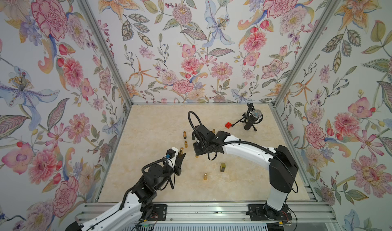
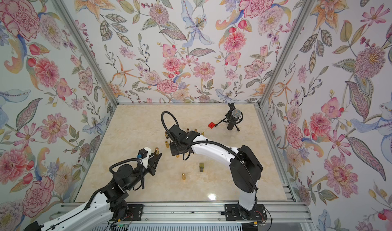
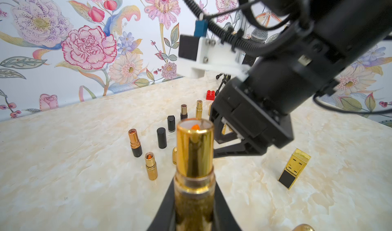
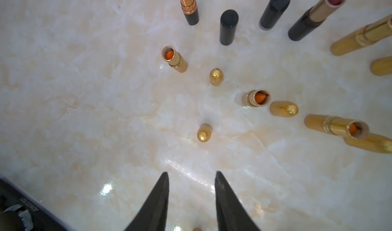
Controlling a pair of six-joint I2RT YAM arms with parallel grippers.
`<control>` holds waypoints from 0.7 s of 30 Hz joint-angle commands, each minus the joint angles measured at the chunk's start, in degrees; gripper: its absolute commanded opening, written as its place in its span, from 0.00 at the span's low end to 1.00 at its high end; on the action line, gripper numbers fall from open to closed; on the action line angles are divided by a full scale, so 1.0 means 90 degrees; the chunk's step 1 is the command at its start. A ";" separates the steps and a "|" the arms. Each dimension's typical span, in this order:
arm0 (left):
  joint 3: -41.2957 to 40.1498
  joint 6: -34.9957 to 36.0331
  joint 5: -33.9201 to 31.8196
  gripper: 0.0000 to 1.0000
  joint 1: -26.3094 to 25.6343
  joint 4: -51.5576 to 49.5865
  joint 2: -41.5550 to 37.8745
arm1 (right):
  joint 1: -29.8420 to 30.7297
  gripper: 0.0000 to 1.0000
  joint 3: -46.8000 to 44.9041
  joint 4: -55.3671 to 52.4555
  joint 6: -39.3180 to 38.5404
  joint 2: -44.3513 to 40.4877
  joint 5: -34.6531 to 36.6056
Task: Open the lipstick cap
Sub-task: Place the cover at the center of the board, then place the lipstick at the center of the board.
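Gold lipstick (image 3: pixel 194 151) with orange tip, cream marbled table (image 1: pixel 148 121), pink-floral walls (image 1: pixel 191 39), red brick (image 1: pixel 228 125)

Our left arm (image 1: pixel 118 210) reaches in from the near edge with its wrist raised. Our left gripper (image 1: pixel 180 156) is clamped on a gold lipstick (image 3: pixel 195 147), which sticks out beyond the fingertips. Our right arm (image 1: pixel 244 150) bends sharply at the elbow and stretches across toward the left. Its wrist is turned down, so our right gripper (image 4: pixel 192 173) points downward, jaws parted.

Cream marble table (image 1: pixel 148 117) carries standing lipsticks (image 3: pixel 151 166), loose caps (image 4: pixel 204 132), a red brick (image 1: pixel 228 125) and microphone (image 1: pixel 253 116).
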 commanded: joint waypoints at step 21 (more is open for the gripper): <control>0.0854 0.0242 0.0594 0.08 0.0090 0.0672 0.1157 | 0.0234 0.45 0.0300 0.0570 -0.0305 -0.1007 -0.1596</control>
